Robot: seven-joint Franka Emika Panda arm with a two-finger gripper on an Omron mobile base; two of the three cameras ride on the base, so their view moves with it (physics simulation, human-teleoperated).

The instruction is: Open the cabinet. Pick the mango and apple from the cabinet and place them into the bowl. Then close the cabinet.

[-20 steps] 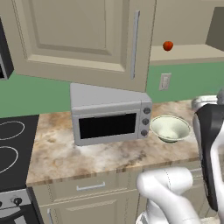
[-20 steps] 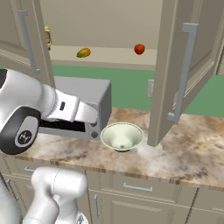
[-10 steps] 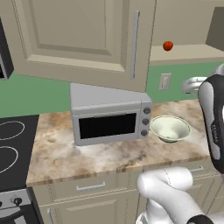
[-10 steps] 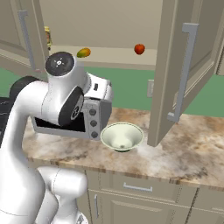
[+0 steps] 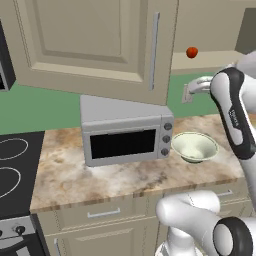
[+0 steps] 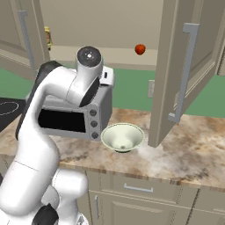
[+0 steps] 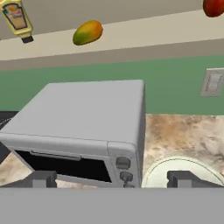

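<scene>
Cabinet (image 6: pixel 180 70): both doors swung open.
Mango (image 7: pixel 87 33): lying on the cabinet shelf, beside a yellow squeeze bottle (image 7: pixel 17 18).
Apple (image 6: pixel 139 49): on the same shelf, well apart from the mango.
Bowl (image 6: pixel 122 137): on the counter (image 6: pixel 189 149), just beside the microwave (image 5: pixel 125 132) — holding nothing.
Tool (image 7: pixel 111 178): jaws spread wide, gripping nothing — above the microwave and bowl.

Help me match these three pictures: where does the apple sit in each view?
Left base view: apple upper right, on the cabinet shelf beyond the open door.
Right base view: upper middle, on the shelf left of the open right door.
Hand view: top right corner, cut by the edge.
Shared landmark: the grey microwave, below and left of it.
</scene>
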